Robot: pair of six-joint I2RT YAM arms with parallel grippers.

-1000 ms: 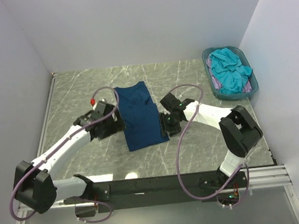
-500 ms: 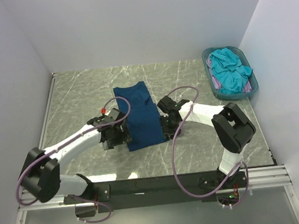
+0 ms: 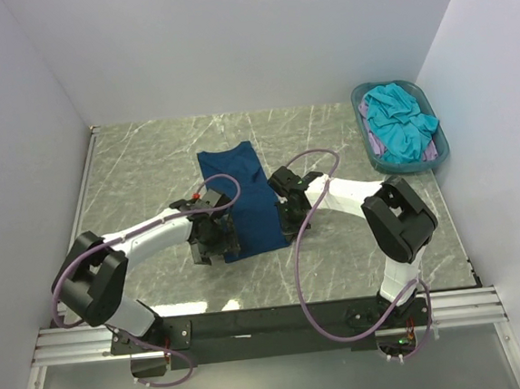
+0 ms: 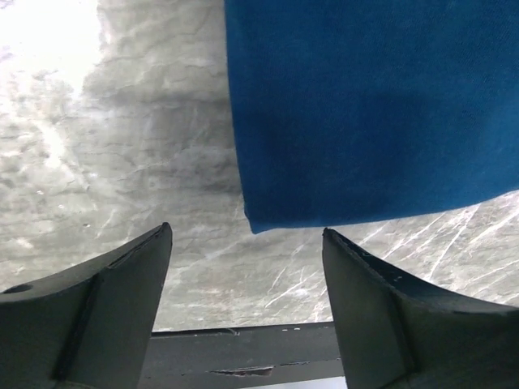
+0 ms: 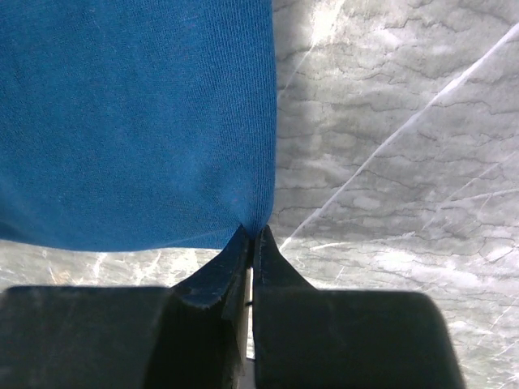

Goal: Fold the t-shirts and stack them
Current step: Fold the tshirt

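While right tool (image 5: 253, 235) pinches navy t-shirt (image 3: 243, 205) corner | left tool (image 4: 245, 230) gapes | basket (image 3: 358, 104) far-right

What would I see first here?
A dark blue t-shirt lies mid-table. The right gripper pinches one near corner; the left gripper stands open at the other. A teal basket heaped with tees sits at the far right.

The counter (image 3: 139, 169) was a grey, marble-patterned slab with pale veins. A dark navy t-shirt (image 3: 242, 191) lay flat on it near the middle, folded into a long strip. A teal basket (image 3: 359, 117) stood in its far right corner.
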